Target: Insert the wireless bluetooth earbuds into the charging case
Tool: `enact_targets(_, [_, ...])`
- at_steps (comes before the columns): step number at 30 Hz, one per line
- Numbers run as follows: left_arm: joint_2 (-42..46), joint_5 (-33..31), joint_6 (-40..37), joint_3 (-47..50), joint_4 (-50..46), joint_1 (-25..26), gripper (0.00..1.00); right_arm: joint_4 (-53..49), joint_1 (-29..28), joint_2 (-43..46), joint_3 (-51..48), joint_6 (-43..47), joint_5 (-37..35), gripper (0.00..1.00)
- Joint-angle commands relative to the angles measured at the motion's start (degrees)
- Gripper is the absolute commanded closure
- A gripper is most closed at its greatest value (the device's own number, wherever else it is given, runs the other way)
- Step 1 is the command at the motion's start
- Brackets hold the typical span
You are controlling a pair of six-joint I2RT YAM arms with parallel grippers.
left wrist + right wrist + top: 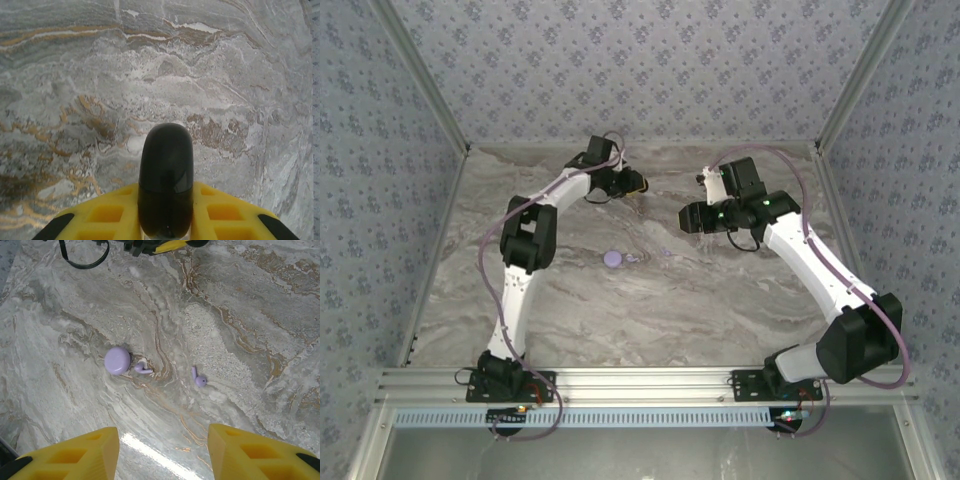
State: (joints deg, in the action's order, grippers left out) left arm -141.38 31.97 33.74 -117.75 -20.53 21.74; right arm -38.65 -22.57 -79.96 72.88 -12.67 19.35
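The charging case [117, 360] is a small round lavender puck lying on the marble table, also seen mid-table [612, 258]. One lavender earbud [143, 368] lies right beside the case [633, 259]. The other earbud [198, 378] lies apart to its right [666, 251]. My right gripper [163, 440] hangs open above the table to the right of them, with nothing between its yellow fingers [688, 217]. My left gripper [166, 192] is at the back of the table [638, 184], shut on a glossy black rounded object [166, 160] that sticks out past its fingers.
The marble tabletop [620, 310] is walled in by patterned panels at the back and both sides. An aluminium rail [640, 380] runs along the near edge by the arm bases. The left arm's black cable [82, 260] shows at the top of the right wrist view.
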Motion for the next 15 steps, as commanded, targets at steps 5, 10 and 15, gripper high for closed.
enact_targets(5, [-4.3,1.0,0.5,-6.2,-4.4,-0.7,0.7,-0.5,0.2,1.1,-0.5,-1.3,1.5,0.48])
enact_targets(10, [-5.0,-0.2,-0.2,-6.9,-5.9,-0.9,0.66,-0.5,0.2,1.1,-0.6,-1.3,1.4,0.48])
enact_targets(15, [-3.4,-3.7,-3.0,-6.2,-9.1,-1.2,0.57,0.0,0.2,1.1,-1.1,-1.4,1.1,0.48])
